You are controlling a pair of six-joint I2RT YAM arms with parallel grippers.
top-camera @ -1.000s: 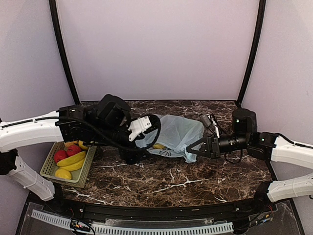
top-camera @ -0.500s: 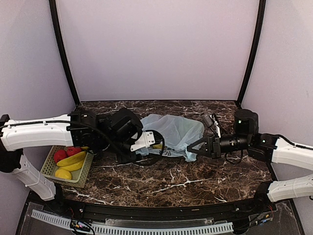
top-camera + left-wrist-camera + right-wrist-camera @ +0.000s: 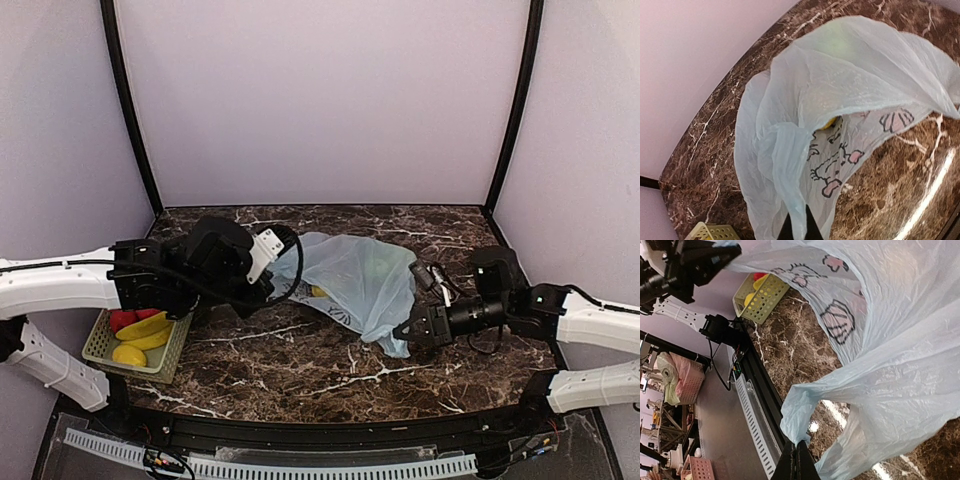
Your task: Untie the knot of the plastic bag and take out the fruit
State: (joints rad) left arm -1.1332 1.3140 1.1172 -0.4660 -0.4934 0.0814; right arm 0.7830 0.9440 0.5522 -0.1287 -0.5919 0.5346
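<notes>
One translucent pale-blue plastic bag [image 3: 360,280] is stretched wide, cartoon-printed.

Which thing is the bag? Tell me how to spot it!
Look at the middle of the dark marble table. The plastic bag is the big, crinkly, see-through pale blue thing held between the left gripper and the right gripper. Unlike the yellow basket beside it, it has pink-and-black cartoon drawings.

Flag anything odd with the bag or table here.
Nothing spilled, no tear visible. The bag is stretched between the left gripper and right gripper, each pinching an edge. A green fruit shows through the plastic, and a yellow item sits at the mouth.
</notes>
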